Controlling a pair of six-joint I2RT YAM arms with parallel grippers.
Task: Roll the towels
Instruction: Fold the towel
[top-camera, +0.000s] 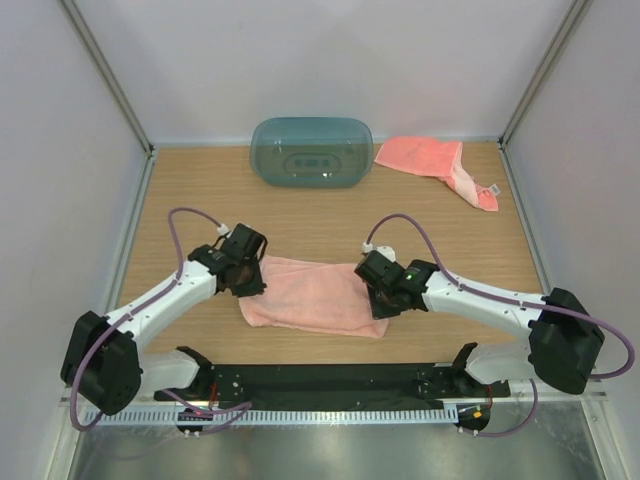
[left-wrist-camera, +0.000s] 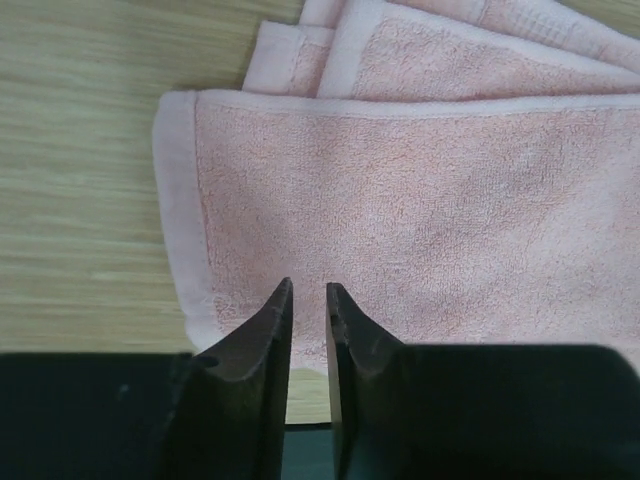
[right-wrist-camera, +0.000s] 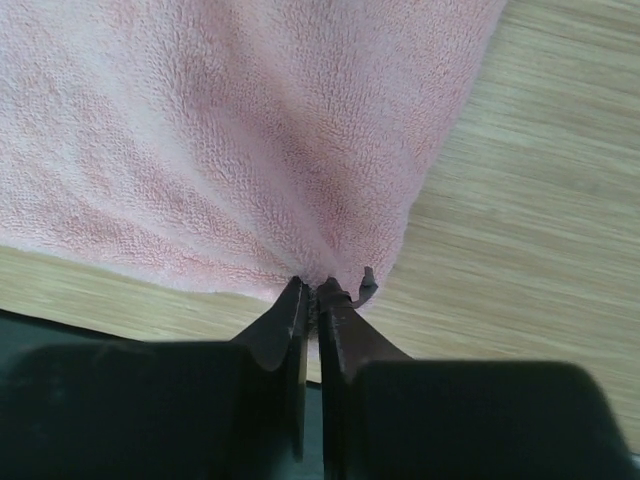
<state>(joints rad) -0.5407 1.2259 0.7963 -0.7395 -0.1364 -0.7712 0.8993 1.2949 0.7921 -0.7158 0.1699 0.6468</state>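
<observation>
A light pink towel lies folded flat on the wooden table between my two arms. My left gripper hovers over its left end; in the left wrist view the gripper has its jaws a narrow gap apart, with nothing between them, above the towel near its hemmed left edge. My right gripper is at the towel's right end; in the right wrist view the gripper is shut on a pinch of the towel's edge, and the cloth puckers toward the tips. A second, coral towel lies crumpled at the back right.
A teal translucent tub lies upside down at the back centre. White enclosure walls stand on three sides. A black rail runs along the near edge between the arm bases.
</observation>
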